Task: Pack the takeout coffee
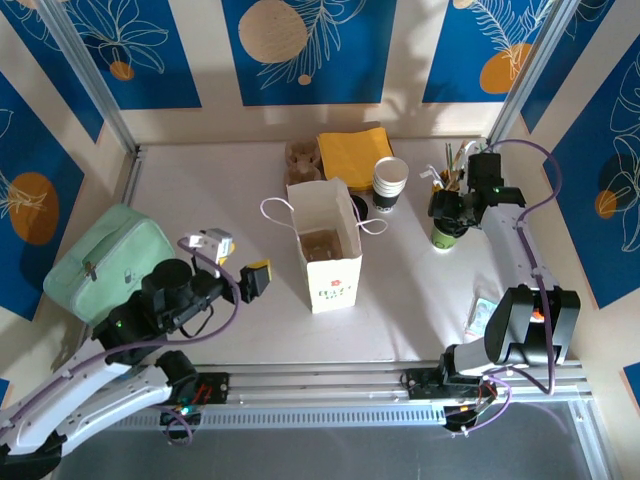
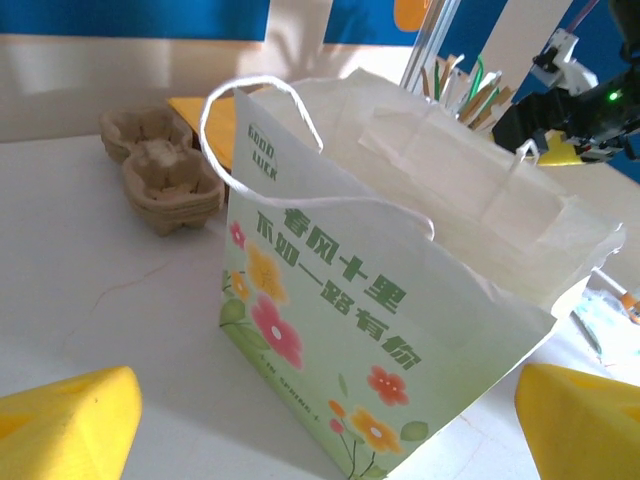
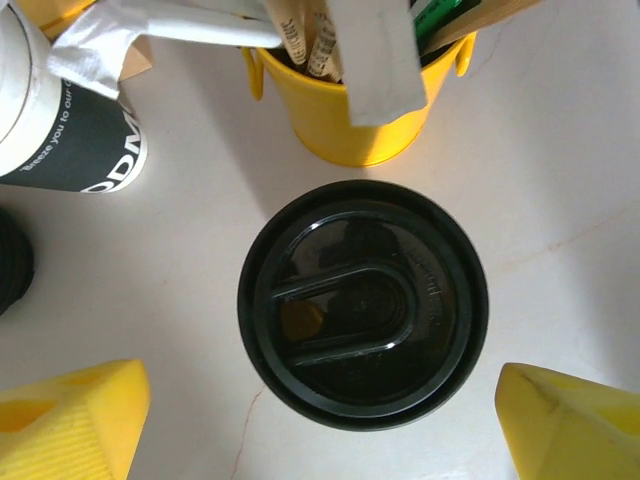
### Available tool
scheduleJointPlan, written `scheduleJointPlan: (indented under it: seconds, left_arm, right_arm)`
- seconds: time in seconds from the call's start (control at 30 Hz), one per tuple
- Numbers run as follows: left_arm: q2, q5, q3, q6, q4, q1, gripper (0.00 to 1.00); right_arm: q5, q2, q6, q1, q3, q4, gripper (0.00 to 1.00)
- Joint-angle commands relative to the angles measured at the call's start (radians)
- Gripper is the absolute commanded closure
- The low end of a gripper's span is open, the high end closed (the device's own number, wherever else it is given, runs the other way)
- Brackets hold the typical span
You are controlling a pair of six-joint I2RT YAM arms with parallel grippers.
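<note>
Mint case (image 1: 105, 258), yellow napkins (image 1: 355, 158), stacked cups (image 1: 390, 180), pulp trays (image 2: 165, 170)

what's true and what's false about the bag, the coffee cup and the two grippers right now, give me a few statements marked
1. The paper bag stands upright and open on the table. True.
2. The right gripper is shut on the coffee cup. False: its fingers stand open on either side of the cup, with gaps.
3. The coffee cup has a black lid on it. True.
4. The stack of cups sits inside the bag. False: it stands on the table beside the bag.
5. The left gripper holds the bag's handle. False: it is open, facing the bag, gripping nothing.
</note>
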State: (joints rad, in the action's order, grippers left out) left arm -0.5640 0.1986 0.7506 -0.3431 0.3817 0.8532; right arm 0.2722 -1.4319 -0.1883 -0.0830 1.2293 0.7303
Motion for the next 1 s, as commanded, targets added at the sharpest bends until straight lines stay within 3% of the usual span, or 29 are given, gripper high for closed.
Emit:
scheduleJointPlan:
  seconds: [0.0, 0.97]
  left_arm:
    - [0.001, 0.002, 0.012, -0.016, 0.016, 0.000, 0.05]
    - [0.001, 0.048, -0.018, -0.060, -0.002, 0.000, 0.04]
  right_arm:
    - [0.023, -0.028, 0.020, -0.007, 0.047, 0.019, 0.09]
    - [-0.047, -0.194, 0.019, -0.035, 0.116, 0.099, 0.17]
